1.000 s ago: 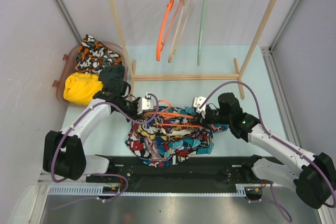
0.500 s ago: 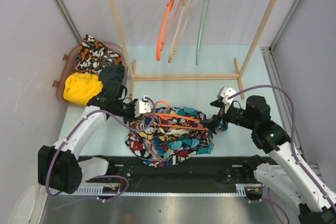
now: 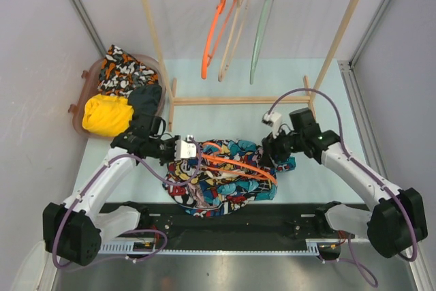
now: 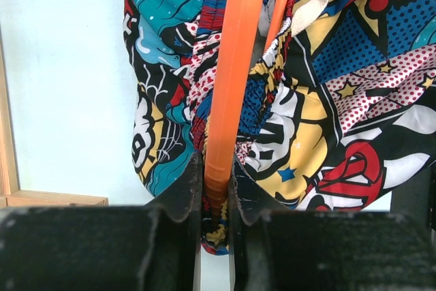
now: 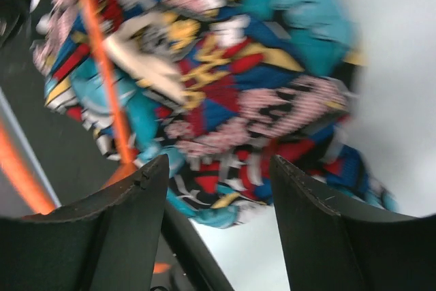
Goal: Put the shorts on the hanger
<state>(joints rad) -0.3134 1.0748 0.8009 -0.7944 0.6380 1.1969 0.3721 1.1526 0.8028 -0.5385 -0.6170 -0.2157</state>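
While the left gripper (image 4: 215, 175) clamps a thin orange rod of the hanger (image 3: 235, 163), the comic-print shorts (image 3: 218, 183) lie bunched on the pale table (image 3: 286, 83), just ahead of the arm bases.
The hanger is held up above the heap, its rod running from the left gripper at the heap's left edge toward the right gripper (image 3: 270, 157) at its right edge, where the jaws stand apart above the cloth, holding nothing; that wrist view is blurred. A pale drawstring (image 4: 317, 5) lies beside the rod. Farther back on the left, a brown basket (image 3: 87, 76) holds a yellow garment (image 3: 105, 115) and an orange-black-white patterned garment (image 3: 122, 73). Farthest off, a wooden rack (image 3: 238, 100) carries an orange hanger (image 3: 214, 32), a pale wooden hanger (image 3: 231, 35) and a pale green hanger (image 3: 257, 39).
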